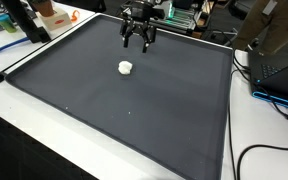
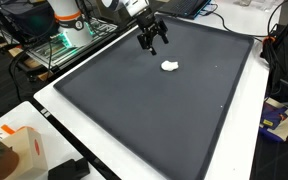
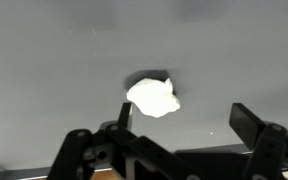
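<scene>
**Item 1. Dark mat** (image 1: pixel 134 115): large grey-black sheet covering most of the white table (image 1: pixel 259 140). It serves as the landmark for every entry below. It also appears in an exterior view (image 2: pixel 154 115) and fills the wrist view as plain grey ground (image 3: pixel 54 60).

**Item 2. Orange object** (image 1: pixel 54 15): off the mat, beyond its far left corner. Too small to identify.

**Item 3. White lump** (image 1: pixel 126 68): small, crumpled and irregular, lying flat on the mat's far half, well inside its borders. Seen in both exterior views (image 2: pixel 169 66) and in the middle of the wrist view (image 3: pixel 152 96). Nothing touches it.

**Item 4. Gripper** (image 1: pixel 137 38): black, hanging above the mat near its far edge and pointing down. It is near the lump but clear of it. Fingers (image 3: pixel 124 112) are spread wide and released, grasping nothing. Also seen at (image 2: pixel 152 40) and (image 3: pixel 184 118).

**Item 5. Black cable** (image 1: pixel 252 155): off the mat, on the table past its right border.
</scene>
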Action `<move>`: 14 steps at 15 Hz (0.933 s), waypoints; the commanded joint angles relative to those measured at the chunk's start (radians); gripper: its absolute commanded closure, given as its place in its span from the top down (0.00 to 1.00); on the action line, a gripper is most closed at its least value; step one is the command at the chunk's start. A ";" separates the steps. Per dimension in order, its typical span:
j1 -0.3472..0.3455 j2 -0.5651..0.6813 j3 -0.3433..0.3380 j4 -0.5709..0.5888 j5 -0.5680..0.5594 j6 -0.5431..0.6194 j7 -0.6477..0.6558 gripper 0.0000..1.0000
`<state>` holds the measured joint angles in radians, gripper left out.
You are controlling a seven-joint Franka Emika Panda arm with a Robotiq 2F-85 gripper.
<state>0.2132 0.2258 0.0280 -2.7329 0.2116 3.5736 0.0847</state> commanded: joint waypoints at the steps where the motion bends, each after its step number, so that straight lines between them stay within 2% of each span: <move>1: -0.009 0.006 0.011 0.004 0.007 0.008 -0.011 1.00; 14: 0.017 0.006 -0.020 0.052 0.022 0.004 -0.052 1.00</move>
<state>0.2176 0.2265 0.0194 -2.6888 0.2139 3.5741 0.0522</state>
